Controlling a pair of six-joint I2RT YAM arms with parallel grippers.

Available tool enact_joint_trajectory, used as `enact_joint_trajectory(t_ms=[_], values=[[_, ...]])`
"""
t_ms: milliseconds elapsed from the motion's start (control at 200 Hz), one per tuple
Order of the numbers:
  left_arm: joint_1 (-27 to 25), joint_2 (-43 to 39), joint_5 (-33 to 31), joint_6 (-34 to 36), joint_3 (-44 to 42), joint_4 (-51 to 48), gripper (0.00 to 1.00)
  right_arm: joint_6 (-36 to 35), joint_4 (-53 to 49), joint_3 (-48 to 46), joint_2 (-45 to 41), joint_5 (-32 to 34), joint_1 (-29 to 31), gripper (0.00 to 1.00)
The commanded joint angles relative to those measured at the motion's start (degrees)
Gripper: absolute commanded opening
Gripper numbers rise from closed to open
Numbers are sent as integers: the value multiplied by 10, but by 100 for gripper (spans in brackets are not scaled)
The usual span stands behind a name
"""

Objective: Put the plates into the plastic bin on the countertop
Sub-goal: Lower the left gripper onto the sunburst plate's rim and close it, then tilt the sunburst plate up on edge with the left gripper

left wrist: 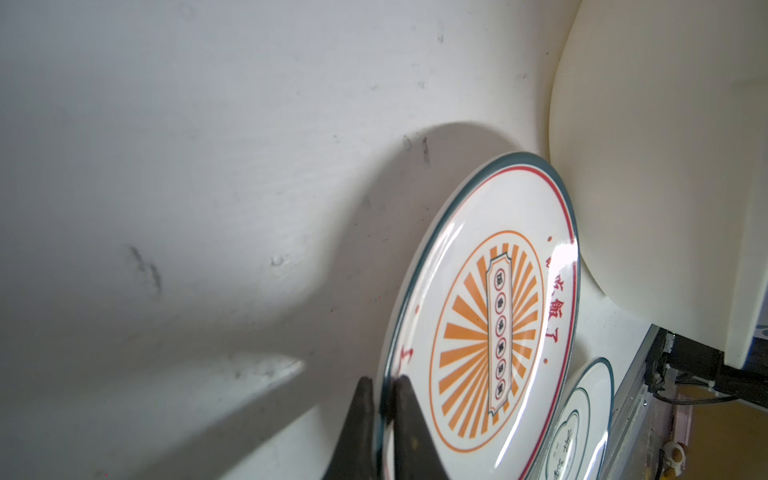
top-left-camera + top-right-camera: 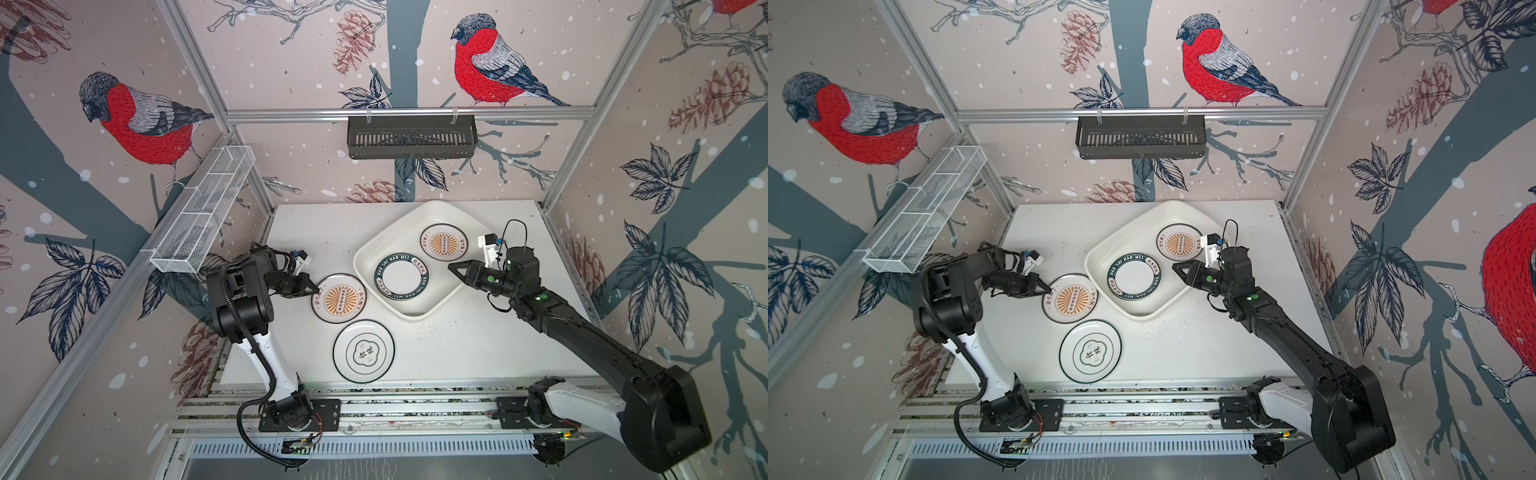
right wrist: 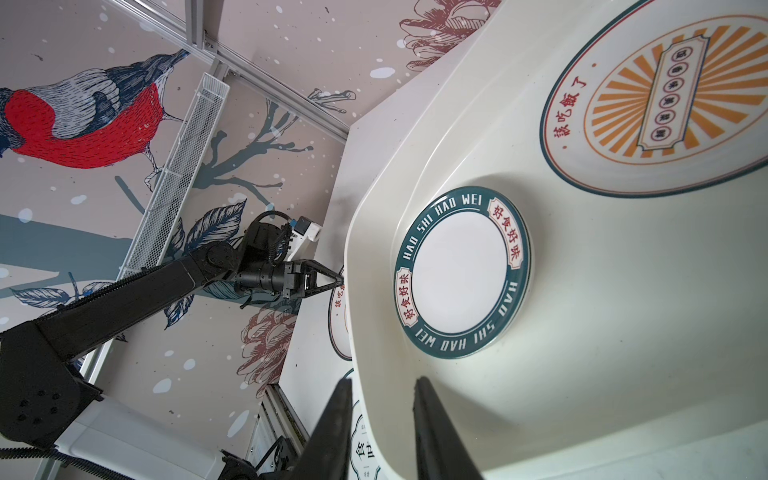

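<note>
Dark fingers of my left pincer [image 1: 384,386] fill the near edge of the left wrist view, clenched on the rim of the sunburst plate [image 1: 486,332], one finger over and one under. Finger bases cut off by the frame. Cannot tell whether the plate's far edge is off the tabletop [image 1: 208,166] or resting on it.

Same view: emblem plate [image 1: 582,424] only half in frame, just beside the gripped plate. Plastic bin [image 1: 644,187] shows only as outer wall; its contents hidden.

Right wrist view: my right pincer [image 3: 382,386] released, fingers apart, nothing between them, held above the bin's rim [image 3: 365,232]. Sunburst plate mostly hidden behind that wall; a sliver shows. Emblem plate likewise a sliver.

In both top views:
- Sunburst plate [image 2: 338,298] on the tabletop [image 2: 307,232], just left of the bin [image 2: 415,313]; left pincer [image 2: 313,289] at its left rim.
- Emblem plate [image 2: 363,351] flat, nearer my bases, apart from both pincers.
- Green-lettered plate [image 2: 402,277] and far sunburst plate [image 2: 444,242] lie inside the bin; right pincer [image 2: 453,266] over the bin's right side, touching neither.
</note>
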Motion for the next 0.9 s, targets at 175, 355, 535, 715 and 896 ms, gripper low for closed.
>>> enact_joint_trajectory(t_ms=[175, 355, 535, 715, 896], values=[[24, -12, -10, 14, 28, -24, 0, -1, 23, 1, 3, -1, 0, 28], [24, -35, 13, 4, 40, -42, 0, -2, 24, 2, 4, -3, 0, 28], [27, -55, 31, -16, 37, -39, 0, -3, 26, -2, 3, -7, -2, 28], [32, -65, 48, -35, 37, -39, 0, -4, 25, -6, -2, -10, -5, 28], [39, -69, 52, -44, 40, -39, 0, -3, 27, -11, -7, -11, -7, 28]])
